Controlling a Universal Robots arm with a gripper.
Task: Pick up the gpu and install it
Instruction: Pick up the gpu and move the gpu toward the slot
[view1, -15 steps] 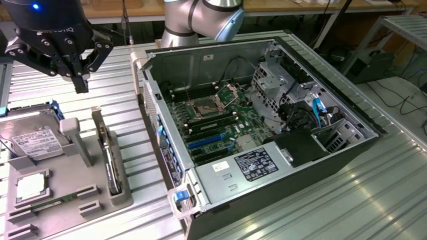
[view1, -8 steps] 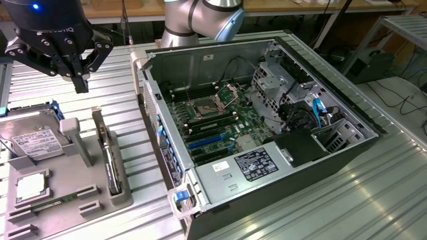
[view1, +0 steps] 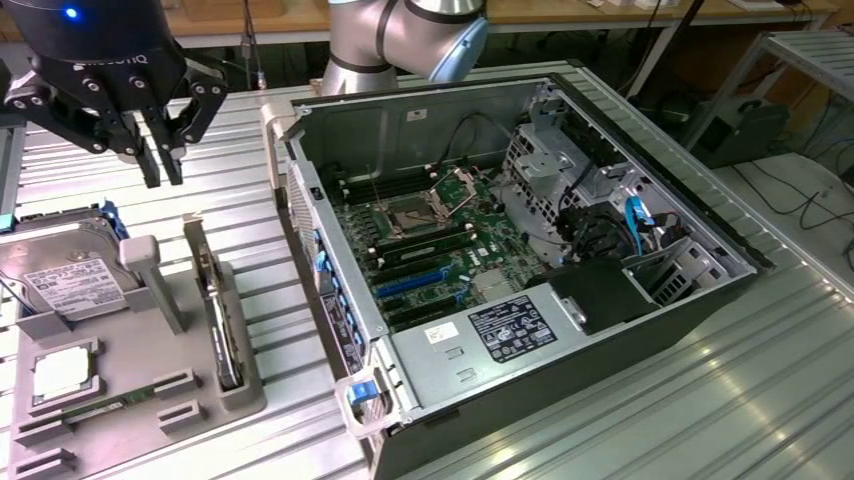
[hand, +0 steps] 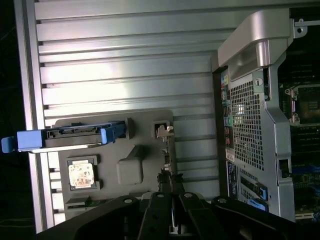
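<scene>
Gripper (view1: 162, 170) hangs empty beside the open computer case (view1: 534, 250) and above the grey holder (view1: 134, 365); it is closed. The gpu (view1: 220, 310) stands on edge in the holder's slot. It looks light, stiff and fragile, probably best pinched across its exposed top edge.
</scene>
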